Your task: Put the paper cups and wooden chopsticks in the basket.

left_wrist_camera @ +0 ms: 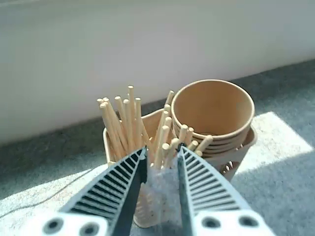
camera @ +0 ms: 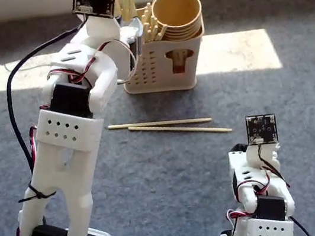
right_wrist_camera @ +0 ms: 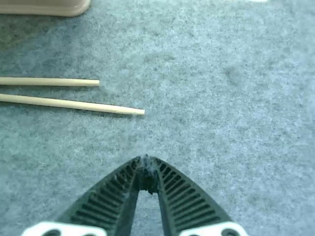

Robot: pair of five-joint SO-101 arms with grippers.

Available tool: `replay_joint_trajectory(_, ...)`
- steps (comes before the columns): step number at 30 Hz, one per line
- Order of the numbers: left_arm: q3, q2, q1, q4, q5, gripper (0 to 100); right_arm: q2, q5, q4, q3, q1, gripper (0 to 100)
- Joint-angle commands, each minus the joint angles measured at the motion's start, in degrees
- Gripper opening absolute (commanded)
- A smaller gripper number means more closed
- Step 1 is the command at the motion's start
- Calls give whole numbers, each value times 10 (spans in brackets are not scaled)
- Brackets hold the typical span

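A stack of paper cups [camera: 179,9] [left_wrist_camera: 211,105] stands in the beige perforated basket [camera: 165,69] [left_wrist_camera: 244,145], beside a bunch of upright wooden chopsticks [camera: 128,6] [left_wrist_camera: 125,123]. My left gripper [left_wrist_camera: 161,151] hovers just over the chopstick side of the basket, open, with nothing between its fingers. Two more chopsticks [camera: 158,122] [camera: 180,128] lie side by side on the grey carpet in front of the basket, and the right wrist view shows their ends [right_wrist_camera: 49,81] [right_wrist_camera: 69,103]. My right gripper [right_wrist_camera: 146,162] is shut and empty, low over the carpet a short way from them.
The basket's base [right_wrist_camera: 44,7] lies beyond the loose chopsticks. A pale wall [left_wrist_camera: 147,49] runs behind the basket. Sunlit patches cross the carpet [camera: 237,51]. The left arm [camera: 71,137] stretches over the carpet's left half; the right arm [camera: 261,185] stays at the near edge.
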Motion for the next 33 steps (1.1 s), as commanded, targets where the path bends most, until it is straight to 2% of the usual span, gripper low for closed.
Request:
replay_joint_trajectory(1, -29, -32, 60, 62, -74, 113, -4, -2, -34, 73, 43, 6)
replay_joint_trajectory(12, -14, -30, 157, 201, -188, 113, -4, -2, -41, 74, 60, 6)
replay_joint_trajectory(19, 80, -31, 166, 164, -205, 118, -4, -1, -41, 74, 60, 6)
replay_joint_trajectory(24, 130, -30, 166, 130, -207, 169, -4, -2, -43, 74, 60, 6)
replay_joint_trajectory(28, 175, -30, 167, 104, -267, 171, -4, -2, -43, 74, 60, 6)
replay_joint_trajectory(33, 199, 8, 167, 94, -295, 171, -4, -2, -43, 74, 60, 6)
